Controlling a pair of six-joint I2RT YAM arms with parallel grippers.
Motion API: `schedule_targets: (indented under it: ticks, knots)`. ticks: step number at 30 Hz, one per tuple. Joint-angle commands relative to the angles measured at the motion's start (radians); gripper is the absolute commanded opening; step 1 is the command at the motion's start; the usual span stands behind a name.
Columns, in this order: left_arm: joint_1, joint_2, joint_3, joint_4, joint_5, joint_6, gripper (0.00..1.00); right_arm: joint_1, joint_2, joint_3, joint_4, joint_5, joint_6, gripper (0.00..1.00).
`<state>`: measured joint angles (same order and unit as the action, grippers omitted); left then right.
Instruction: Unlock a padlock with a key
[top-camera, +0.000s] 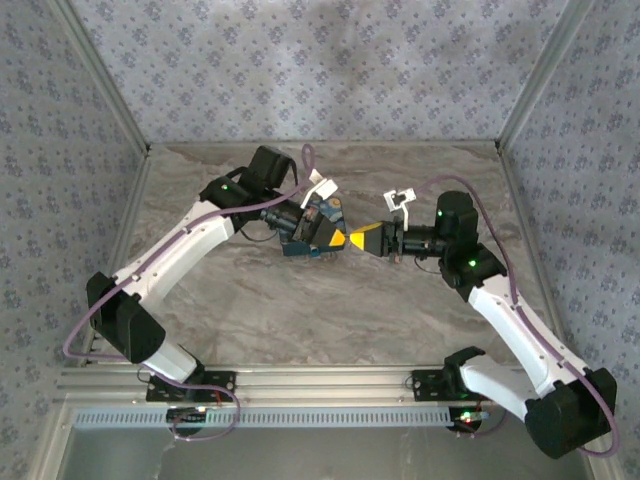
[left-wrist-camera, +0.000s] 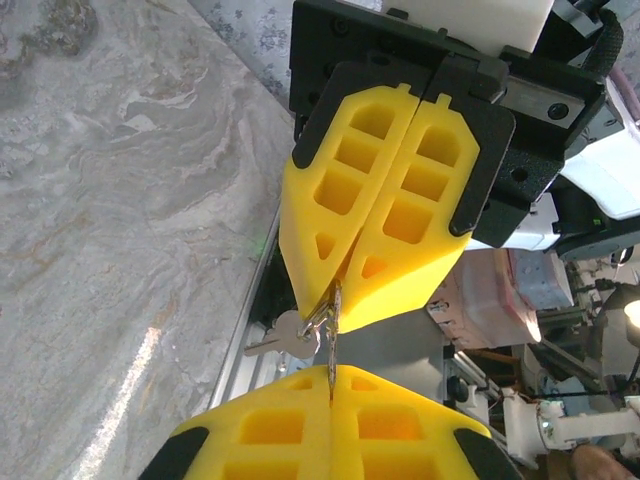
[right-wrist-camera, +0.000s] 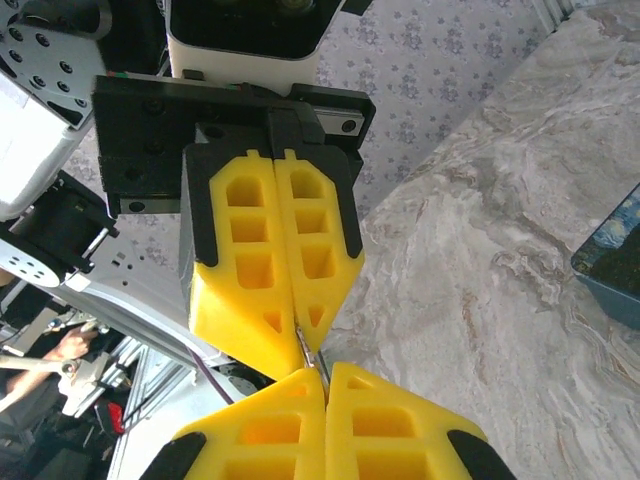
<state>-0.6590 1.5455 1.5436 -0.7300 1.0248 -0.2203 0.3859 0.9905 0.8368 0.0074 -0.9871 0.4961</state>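
My two grippers meet tip to tip above the middle of the table, the left gripper (top-camera: 338, 238) facing the right gripper (top-camera: 352, 240). A thin silver key (left-wrist-camera: 332, 340), seen edge-on, bridges the two pairs of yellow fingers. Its lower end sits in the seam of my shut left gripper (left-wrist-camera: 331, 372), and its upper end sits in the tips of my shut right gripper (left-wrist-camera: 335, 285). A second key (left-wrist-camera: 278, 338) dangles from the ring beside it. In the right wrist view the key (right-wrist-camera: 310, 352) runs between the right gripper (right-wrist-camera: 326, 368) and the left gripper (right-wrist-camera: 298, 332). The padlock is hidden.
A blue box with a starry-night print (right-wrist-camera: 612, 262) lies on the marble table (top-camera: 330, 310), under and beside the left gripper. Patterned walls close the back and both sides. An aluminium rail (top-camera: 330, 385) runs along the near edge by the arm bases.
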Motion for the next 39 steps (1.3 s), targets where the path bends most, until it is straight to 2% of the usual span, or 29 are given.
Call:
schedule_targets:
  ticks: [1,4,7,12,16,19,24,28,29,34,39]
  knots:
    - [0.022,-0.033,-0.008,0.046,-0.031,-0.016,0.3,0.01,-0.029,0.022,-0.045,0.031,-0.032,0.0]
    - [0.04,-0.066,-0.053,0.13,-0.082,-0.062,0.46,-0.008,-0.042,0.005,-0.036,0.098,-0.026,0.0]
    - [0.066,-0.117,-0.138,0.227,-0.16,-0.133,0.48,-0.024,-0.038,-0.002,-0.023,0.15,-0.022,0.0]
    - [0.072,-0.222,-0.328,0.37,-0.424,-0.247,0.66,-0.027,0.005,0.023,-0.036,0.304,-0.065,0.0]
    - [0.061,-0.281,-0.511,0.482,-0.613,-0.326,0.69,-0.027,0.103,0.062,-0.018,0.419,-0.1,0.0]
    - [0.02,-0.296,-0.681,0.669,-0.715,-0.411,0.73,-0.024,0.217,0.119,0.002,0.483,-0.118,0.0]
    - [-0.093,-0.218,-0.809,0.833,-0.969,-0.364,0.77,-0.007,0.42,0.239,0.044,0.579,-0.161,0.0]
    - [-0.103,-0.134,-0.891,1.048,-1.033,-0.381,0.82,-0.005,0.591,0.376,0.014,0.648,-0.208,0.0]
    - [-0.106,-0.112,-0.903,1.091,-1.031,-0.372,0.87,-0.005,0.634,0.417,0.006,0.655,-0.218,0.0]
    - [-0.115,0.016,-0.873,1.163,-1.025,-0.359,0.88,-0.006,0.817,0.565,-0.02,0.689,-0.24,0.0]
    - [-0.133,0.111,-0.888,1.334,-1.058,-0.346,0.9,-0.002,0.965,0.713,-0.068,0.69,-0.252,0.0]
